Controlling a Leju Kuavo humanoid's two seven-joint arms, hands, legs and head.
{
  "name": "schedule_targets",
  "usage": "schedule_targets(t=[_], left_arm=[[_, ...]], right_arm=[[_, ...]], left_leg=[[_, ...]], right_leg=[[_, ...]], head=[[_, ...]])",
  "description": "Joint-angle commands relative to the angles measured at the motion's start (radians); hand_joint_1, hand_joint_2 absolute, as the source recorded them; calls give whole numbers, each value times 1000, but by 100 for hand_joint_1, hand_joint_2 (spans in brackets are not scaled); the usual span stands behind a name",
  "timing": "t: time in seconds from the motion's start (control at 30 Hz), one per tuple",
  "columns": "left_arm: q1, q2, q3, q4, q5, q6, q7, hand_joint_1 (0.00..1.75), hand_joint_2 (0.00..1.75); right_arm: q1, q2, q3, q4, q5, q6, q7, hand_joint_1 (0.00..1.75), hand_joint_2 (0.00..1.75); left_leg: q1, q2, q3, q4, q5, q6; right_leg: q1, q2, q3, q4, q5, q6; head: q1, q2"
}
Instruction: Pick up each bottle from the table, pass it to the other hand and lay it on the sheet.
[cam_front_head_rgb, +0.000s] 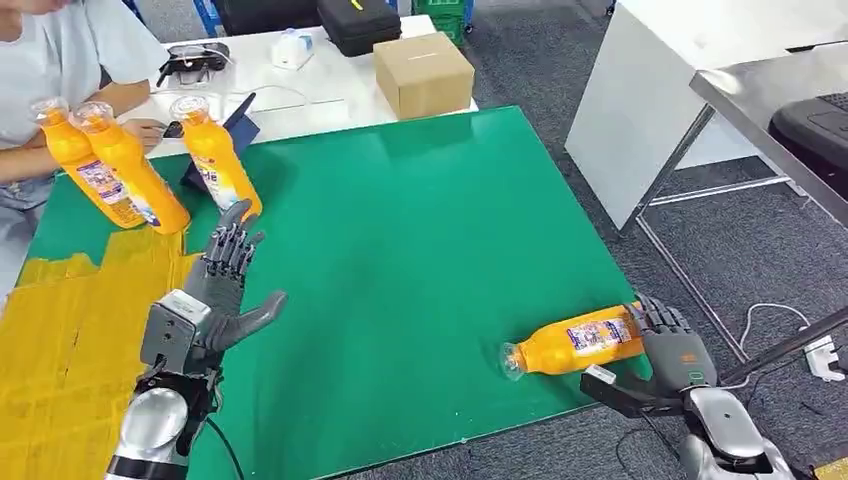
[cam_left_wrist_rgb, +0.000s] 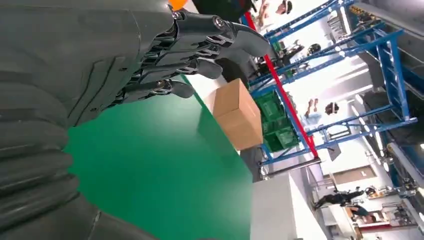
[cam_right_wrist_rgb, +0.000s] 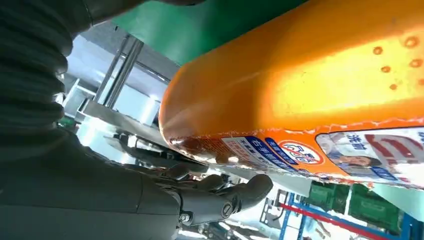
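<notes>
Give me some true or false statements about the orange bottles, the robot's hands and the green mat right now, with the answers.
1. Three orange plastic bottles stand upright at the green mat's far left. True.
2. The left hand grips a bottle. False: its fingers are spread and it holds nothing.
3. A fourth orange bottle lies on its side by the right hand. True.
4. The brown cardboard box sits on the green mat. False: it sits on the white table behind.
</notes>
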Motion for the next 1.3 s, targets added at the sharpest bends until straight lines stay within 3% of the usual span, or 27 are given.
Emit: schedule_targets(t=[0.03,0.53,1.07,1.1,1.2,1.23,1.27,1.3], left_arm=[[-35,8,-21,71,7,-1,8,0,175],[-43,-1,-24,81,16,-1,13,0,175],[-50,-2,-26,89,24,-3,12,0,175],[-60,-5,-44,114,33,-5,12,0,175],[-64,-6,-49,127,39,-4,10,0,175],[-68,-6,-51,134,44,-3,7,0,175],[-74,-4,-56,146,51,-3,4,0,175],[-77,-3,-58,152,54,-3,3,0,175]], right_arm=[[-8,58,52,167,26,-10,4,0,175],[-70,68,129,183,45,-7,-13,0,175],[-107,71,168,213,49,-6,-35,0,175],[-150,57,203,281,14,62,-42,0,175],[-158,43,207,317,-13,85,-54,0,175],[-161,42,204,333,-44,104,-77,31,175],[-160,27,218,345,-79,135,-99,140,175],[-157,21,219,350,-94,139,-106,169,175]], left_leg=[[2,-5,3,-1,0,-1],[3,8,10,-1,-2,-2],[4,9,11,-1,-2,-2],[4,9,11,-1,-1,-2],[4,6,9,-1,-1,-3],[4,11,12,0,-2,-3],[5,7,11,0,-2,-3],[5,10,14,0,-5,-1]], right_leg=[[2,1,4,-3,1,-2],[2,13,20,-7,4,-1],[3,14,18,-7,5,-2],[2,14,18,-7,5,-2],[3,15,19,-8,6,-3],[2,16,19,-8,5,-2],[3,15,17,-8,6,-3],[4,16,14,-9,5,-3]], head=[[0,0],[0,0],[0,0],[0,0],[0,0],[0,0],[0,0],[0,0]])
